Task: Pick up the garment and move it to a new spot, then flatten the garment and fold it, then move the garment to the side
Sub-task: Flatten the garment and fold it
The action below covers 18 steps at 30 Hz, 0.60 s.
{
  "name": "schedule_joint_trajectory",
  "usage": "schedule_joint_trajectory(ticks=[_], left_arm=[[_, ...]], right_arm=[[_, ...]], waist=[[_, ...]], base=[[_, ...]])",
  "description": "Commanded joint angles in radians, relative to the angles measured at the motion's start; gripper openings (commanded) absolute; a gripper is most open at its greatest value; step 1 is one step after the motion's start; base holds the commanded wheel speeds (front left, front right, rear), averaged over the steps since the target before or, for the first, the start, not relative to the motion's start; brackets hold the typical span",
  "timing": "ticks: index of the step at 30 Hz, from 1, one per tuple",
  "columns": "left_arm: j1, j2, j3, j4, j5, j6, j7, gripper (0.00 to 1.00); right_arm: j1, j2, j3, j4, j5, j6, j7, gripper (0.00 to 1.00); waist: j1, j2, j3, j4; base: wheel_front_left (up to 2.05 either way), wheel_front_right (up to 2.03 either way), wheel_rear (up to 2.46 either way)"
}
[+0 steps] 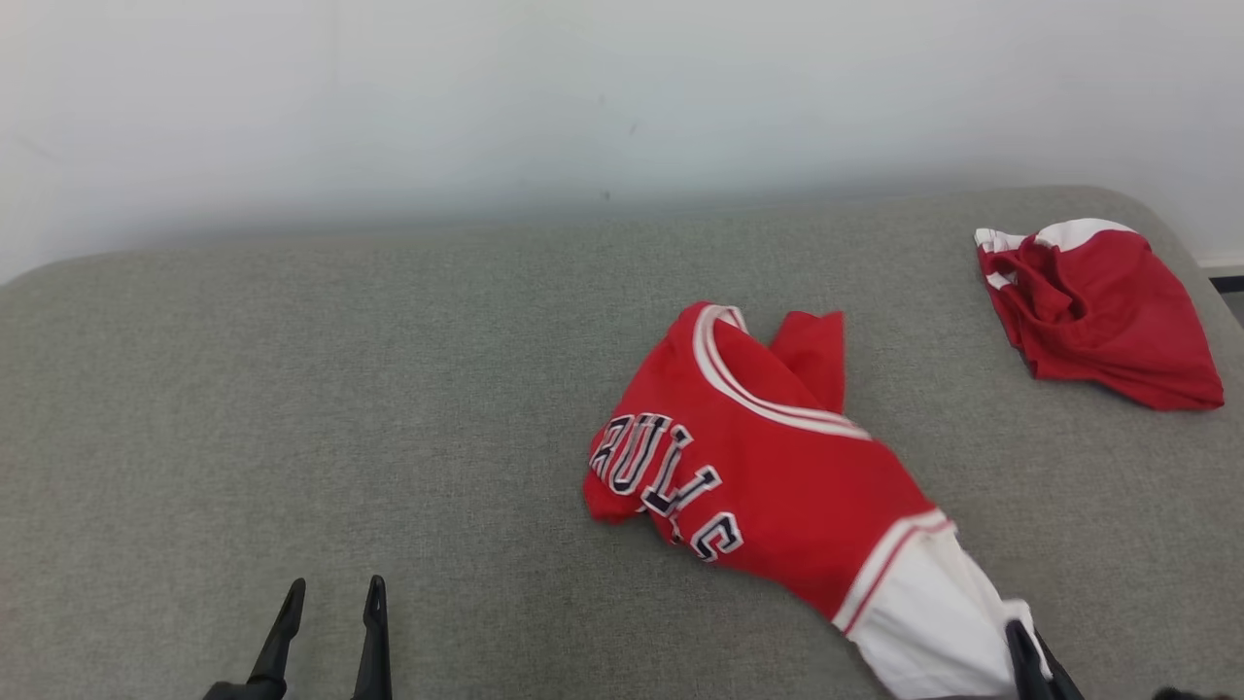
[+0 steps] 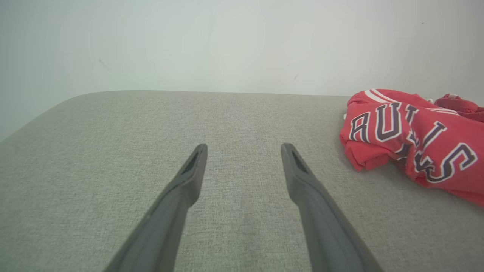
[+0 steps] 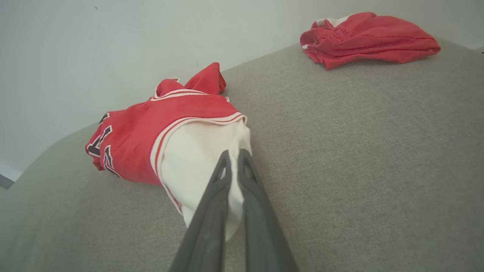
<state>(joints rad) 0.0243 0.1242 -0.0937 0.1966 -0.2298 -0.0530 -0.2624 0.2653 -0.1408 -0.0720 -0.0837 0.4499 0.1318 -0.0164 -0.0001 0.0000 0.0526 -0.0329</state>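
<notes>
On the grey padded surface [image 1: 292, 408], right of centre, the garment [image 1: 758, 457] (red, with dark lettering and a white panel at one end) is seen lying crumpled, its white end drawn toward the near right corner. That white end is pinched by the right gripper [image 3: 234, 155], whose fingers are brought together with hardly any gap. A fold of white cloth is caught between them in the right wrist view. The left gripper [image 2: 244, 149] is held with its fingers spread wide and nothing between them, low over bare surface well to the left of the garment. A second red garment [image 1: 1098, 311] is bunched at the far right corner, well apart from the first.

The first step is judged to be in hand: the garment is gripped, but most of it rests on the surface. An opening of the right gripper is called for next, so that the white end is let go and the garment is left lying on the surface. Since only a thin pinch of cloth is held, a slow pull is advised, lest it slip free.
</notes>
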Motion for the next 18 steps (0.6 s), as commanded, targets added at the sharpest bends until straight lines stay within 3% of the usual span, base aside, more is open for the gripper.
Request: schedule_joint_trajectory(ticks=[1, 4, 5, 6, 7, 13, 18], left_arm=[[-0.006, -0.004, 0.005, 0.002, 0.007, -0.004, -0.003, 1.0], [-0.014, -0.008, 0.01, 0.006, 0.011, -0.007, -0.003, 1.0], [-0.017, -0.011, 0.01, 0.007, 0.013, -0.006, -0.003, 1.0], [-0.017, -0.013, 0.01, 0.008, 0.015, -0.007, -0.003, 1.0], [-0.017, -0.014, 0.01, 0.01, 0.017, -0.008, -0.003, 1.0], [-0.02, -0.02, 0.012, 0.017, 0.026, -0.016, -0.003, 1.0], [-0.009, -0.021, 0.022, 0.014, 0.033, -0.019, -0.003, 1.0]], right_arm=[[0.026, 0.014, -0.012, -0.015, -0.013, -0.003, 0.008, 0.0], [0.065, 0.028, -0.029, -0.017, -0.023, -0.003, 0.031, 0.0], [0.066, 0.027, -0.033, -0.022, -0.036, -0.003, 0.026, 0.1], [0.064, 0.024, -0.032, -0.026, -0.049, -0.003, 0.02, 0.89], [0.058, 0.026, -0.032, -0.028, -0.054, -0.003, 0.014, 1.0], [0.021, 0.003, -0.044, -0.048, -0.062, -0.003, -0.003, 1.0], [-0.06, -0.057, -0.035, -0.026, -0.08, -0.003, 0.018, 1.0]], waist=[[0.0001, 0.0, 0.008, -0.008], [0.0001, 0.0, 0.013, -0.012], [0.0001, 0.0, 0.014, -0.013], [0.0001, 0.0, 0.013, -0.013], [0.0001, 0.0, 0.013, -0.012], [0.0001, 0.0, 0.003, 0.008], [0.0001, 0.0, 0.003, 0.027]], base=[[0.0, 0.0, 0.0], [0.0, 0.0, 0.0], [0.0, 0.0, 0.0], [0.0, 0.0, 0.0], [0.0, 0.0, 0.0], [0.0, 0.0, 0.0], [0.0, 0.0, 0.0]])
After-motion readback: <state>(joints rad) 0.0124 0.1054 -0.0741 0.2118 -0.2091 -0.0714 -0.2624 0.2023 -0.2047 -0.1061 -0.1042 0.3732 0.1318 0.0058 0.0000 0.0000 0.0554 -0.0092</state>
